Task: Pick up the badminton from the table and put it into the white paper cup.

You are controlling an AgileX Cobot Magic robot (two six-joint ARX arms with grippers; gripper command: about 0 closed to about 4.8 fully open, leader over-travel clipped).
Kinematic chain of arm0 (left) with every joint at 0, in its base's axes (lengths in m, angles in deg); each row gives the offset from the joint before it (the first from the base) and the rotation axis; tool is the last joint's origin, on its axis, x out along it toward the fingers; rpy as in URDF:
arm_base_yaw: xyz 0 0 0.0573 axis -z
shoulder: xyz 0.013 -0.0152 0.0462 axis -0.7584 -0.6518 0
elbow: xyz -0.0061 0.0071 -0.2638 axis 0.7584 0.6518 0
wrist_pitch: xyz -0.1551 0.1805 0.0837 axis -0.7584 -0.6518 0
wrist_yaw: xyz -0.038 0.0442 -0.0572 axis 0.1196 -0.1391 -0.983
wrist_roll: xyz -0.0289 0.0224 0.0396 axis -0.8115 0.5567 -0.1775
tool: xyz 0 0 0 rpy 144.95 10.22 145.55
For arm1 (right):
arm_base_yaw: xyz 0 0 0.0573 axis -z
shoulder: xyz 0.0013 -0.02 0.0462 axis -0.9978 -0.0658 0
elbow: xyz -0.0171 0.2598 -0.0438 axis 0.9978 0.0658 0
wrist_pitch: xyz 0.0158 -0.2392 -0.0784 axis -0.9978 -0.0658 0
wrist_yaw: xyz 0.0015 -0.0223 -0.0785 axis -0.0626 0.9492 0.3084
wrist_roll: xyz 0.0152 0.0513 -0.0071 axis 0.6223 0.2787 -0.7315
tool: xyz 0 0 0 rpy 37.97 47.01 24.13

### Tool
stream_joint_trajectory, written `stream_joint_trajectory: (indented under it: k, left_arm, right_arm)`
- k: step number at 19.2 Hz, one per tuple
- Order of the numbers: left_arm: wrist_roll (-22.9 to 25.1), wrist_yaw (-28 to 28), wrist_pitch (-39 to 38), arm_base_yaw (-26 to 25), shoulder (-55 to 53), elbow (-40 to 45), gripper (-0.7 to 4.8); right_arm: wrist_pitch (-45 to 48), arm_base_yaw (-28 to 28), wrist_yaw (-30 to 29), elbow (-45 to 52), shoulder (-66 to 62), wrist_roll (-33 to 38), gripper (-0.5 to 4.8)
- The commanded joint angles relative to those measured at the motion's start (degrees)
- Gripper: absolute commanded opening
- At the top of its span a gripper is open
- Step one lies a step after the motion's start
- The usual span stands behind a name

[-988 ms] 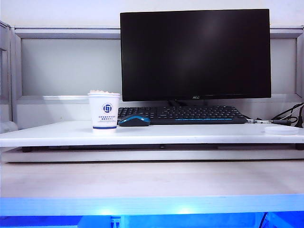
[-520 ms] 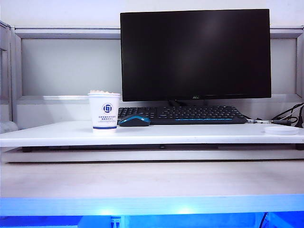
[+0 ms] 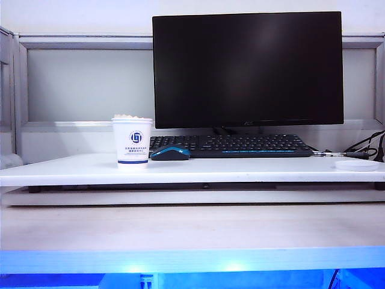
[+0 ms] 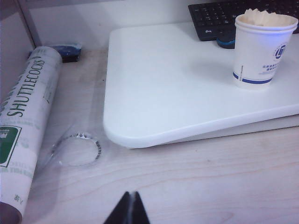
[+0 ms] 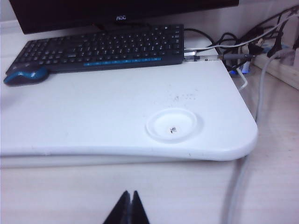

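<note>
Poking cream-white feathers above the white paper cup (image 4: 262,49) rim, the badminton (image 4: 265,17) sits inside; both grippers' fingers pressed together, empty.

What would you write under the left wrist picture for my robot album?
Badminton feathers poke out of the white paper cup on the table; the shut left gripper waits beside a shuttlecock tube.

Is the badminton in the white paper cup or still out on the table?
In. Cream-white feathers of the badminton show above the rim of the upright white paper cup. Both the left gripper and the right gripper are shut, holding nothing.
</note>
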Motion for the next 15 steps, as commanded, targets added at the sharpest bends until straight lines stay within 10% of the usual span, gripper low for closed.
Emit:
stream_joint_trajectory:
  k: [1,15]
  left_arm:
    - [1.5,-0.3,-0.4,0.0,0.0,0.3,-0.06]
    - [1.1,-0.3,-0.6,0.0,0.0,0.3,-0.05]
  right_arm:
    - [-8.0,0.0,0.4,0.0,2.8,-2.1,-0.08]
    - [-13.7,0.0,0.8,-0.1,5.8,-1.8,-0.08]
